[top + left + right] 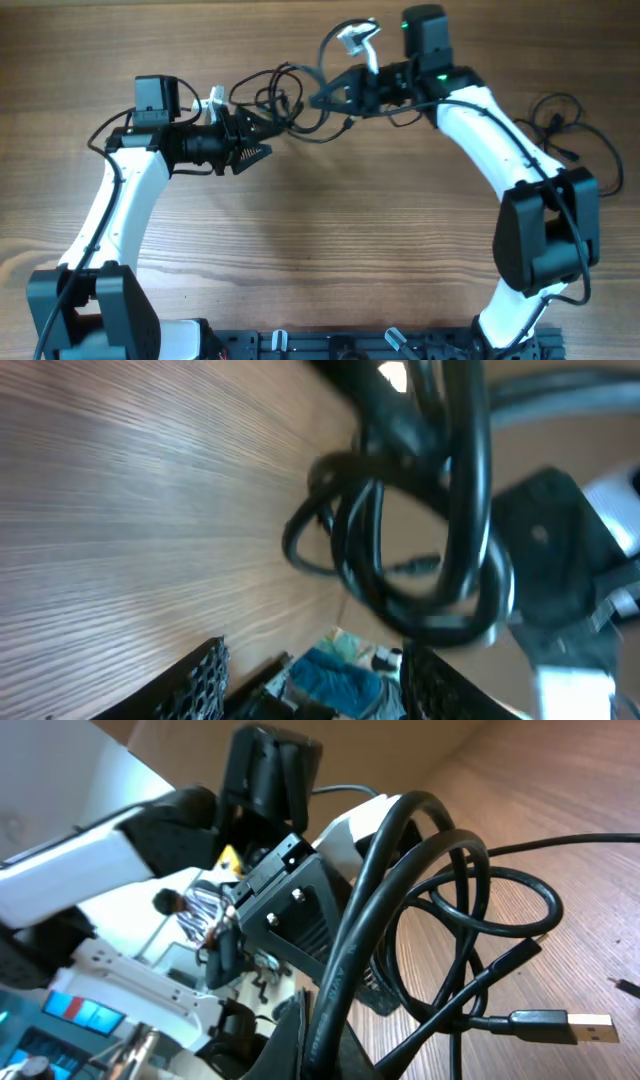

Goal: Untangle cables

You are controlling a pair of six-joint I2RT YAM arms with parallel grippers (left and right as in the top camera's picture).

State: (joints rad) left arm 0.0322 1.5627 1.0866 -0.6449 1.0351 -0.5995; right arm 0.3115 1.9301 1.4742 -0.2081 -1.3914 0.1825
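The cables (pixel 290 100) are a tangle of thin black loops hanging between the two grippers at the table's far middle. My right gripper (pixel 325 98) is shut on one strand; in the right wrist view the cord (pixel 450 910) runs up out of the gripper (pixel 335 1025), with a metal-tipped plug (pixel 565 1020) lying low right. My left gripper (pixel 258 140) stands open just left of the tangle. In the left wrist view its fingers (pixel 205 680) are apart with nothing between them, and the cable loops (pixel 400 560) hang ahead of the gripper (pixel 320 690).
Another loose black cable (pixel 565 120) lies at the far right by the right arm's elbow. Both arm bases (pixel 90 310) stand at the near edge. The wooden table (pixel 330 230) stretches between them.
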